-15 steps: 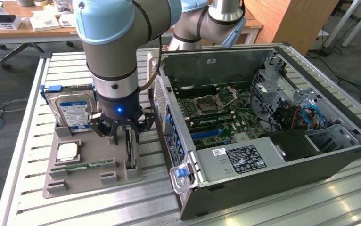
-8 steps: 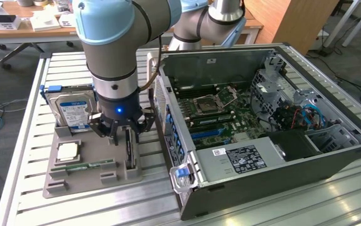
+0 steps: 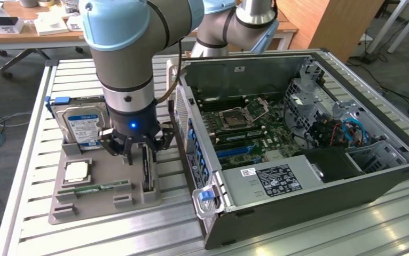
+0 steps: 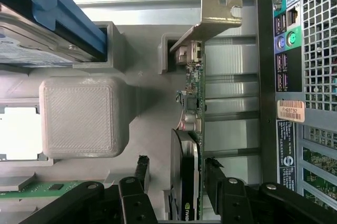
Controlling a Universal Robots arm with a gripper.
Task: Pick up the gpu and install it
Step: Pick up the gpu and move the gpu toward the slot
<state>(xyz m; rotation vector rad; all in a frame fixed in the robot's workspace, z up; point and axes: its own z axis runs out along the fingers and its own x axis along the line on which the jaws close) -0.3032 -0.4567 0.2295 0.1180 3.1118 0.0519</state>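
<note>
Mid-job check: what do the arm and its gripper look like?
The arm is silver-grey tubing with pale blue joint caps. A dark cable runs along it. The gripper is black, with jointed link fingers, under a black wrist ring showing a small blue light.

You have a gpu [image 4: 192, 124] of green circuit board with a pale matt metal bracket [image 4: 218, 16], a rough-printed grey plastic holder [image 4: 79, 116], and a ribbed bare-metal bench [image 3: 83, 74].
</note>
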